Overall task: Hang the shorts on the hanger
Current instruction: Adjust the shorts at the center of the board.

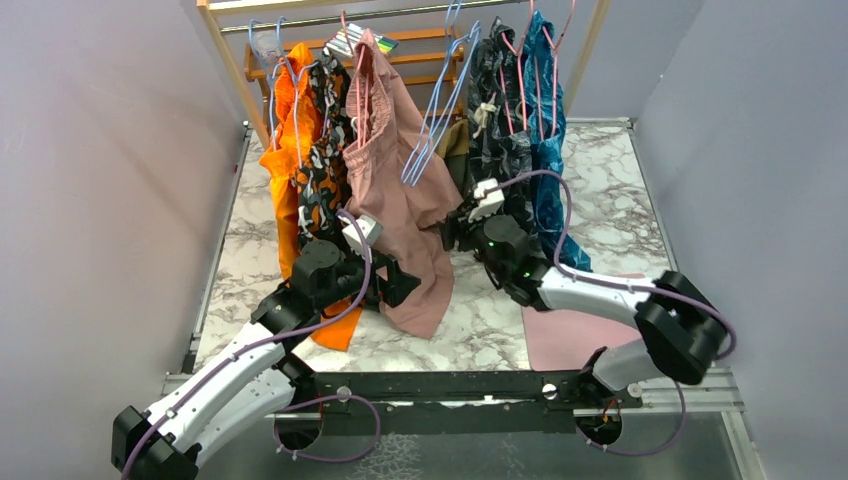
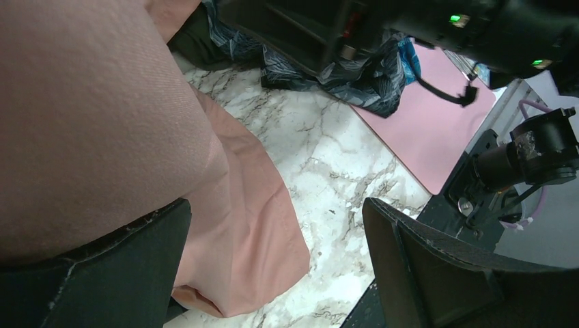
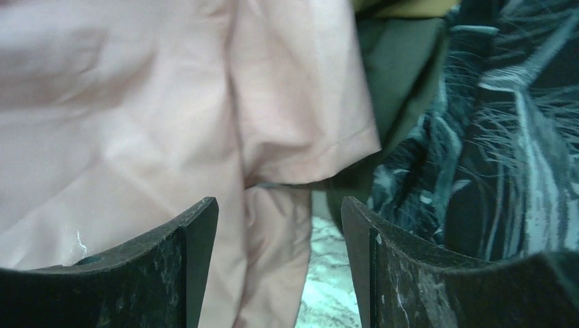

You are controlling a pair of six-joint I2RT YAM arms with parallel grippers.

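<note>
The olive-green shorts [image 1: 456,141] hang at the rack between the dusty-pink shorts [image 1: 395,170] and the dark leaf-print shorts [image 1: 500,120]. Only a strip of them shows. In the right wrist view the olive-green shorts [image 3: 401,65] show past the pink hem. A light-blue hanger [image 1: 432,120] hangs bare just left of them, among others alike. My right gripper [image 1: 452,228] [image 3: 280,205] is open just below the olive cloth, with nothing between its fingers. My left gripper [image 1: 402,285] [image 2: 276,205] is open low beside the pink shorts' leg.
Orange shorts [image 1: 290,150], camouflage-print shorts [image 1: 325,160] and a teal garment [image 1: 548,150] also hang on the wooden rack [image 1: 235,70]. A pink mat [image 1: 565,335] lies on the marble table [image 1: 480,320] at the front right. Grey walls close both sides.
</note>
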